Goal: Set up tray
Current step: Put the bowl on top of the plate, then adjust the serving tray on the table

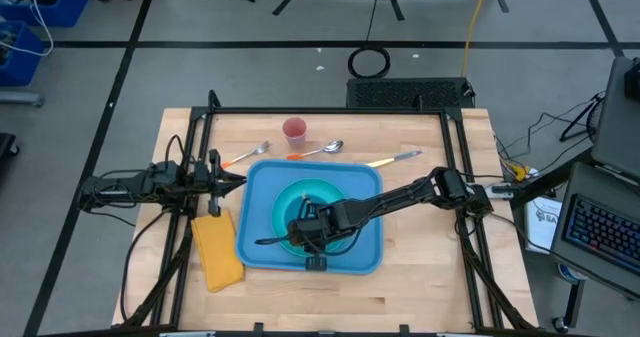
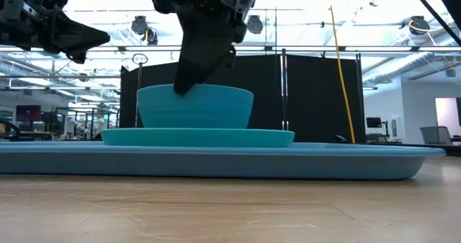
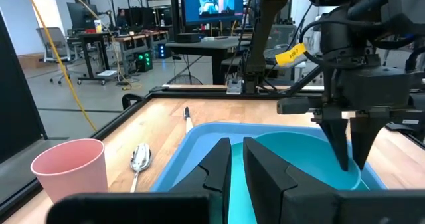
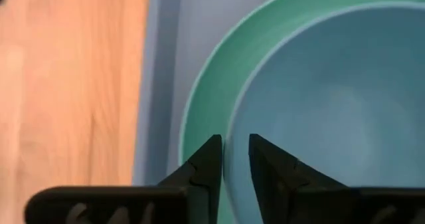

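The blue tray (image 1: 262, 182) lies flat in the middle of the table. A round teal plate (image 1: 296, 199) rests on it, and a blue bowl (image 2: 209, 106) stands upright on the plate. My right gripper (image 1: 297, 233) reaches in from the table's right and is opening at the bowl's rim on the near-left side. My left gripper (image 1: 238, 182) hovers slightly open above the tray's far-left corner, touching nothing. It also shows in the low view (image 2: 97, 37), high at the upper left. My right gripper loosely straddles the bowl's rim (image 4: 230, 132), one finger inside the bowl (image 4: 265, 159) and one outside over the plate (image 4: 207, 159). The fingers come from above, pointing down (image 2: 186, 77). The bowl stands upright with its base on the plate.
A yellow napkin (image 1: 218, 249) lies left of the tray. Beyond the tray's far edge lie a pink cup (image 1: 294, 130), a fork (image 1: 247, 156), a spoon (image 1: 322, 150) and a knife (image 1: 396, 159). Bare wood shows near and right of the tray.
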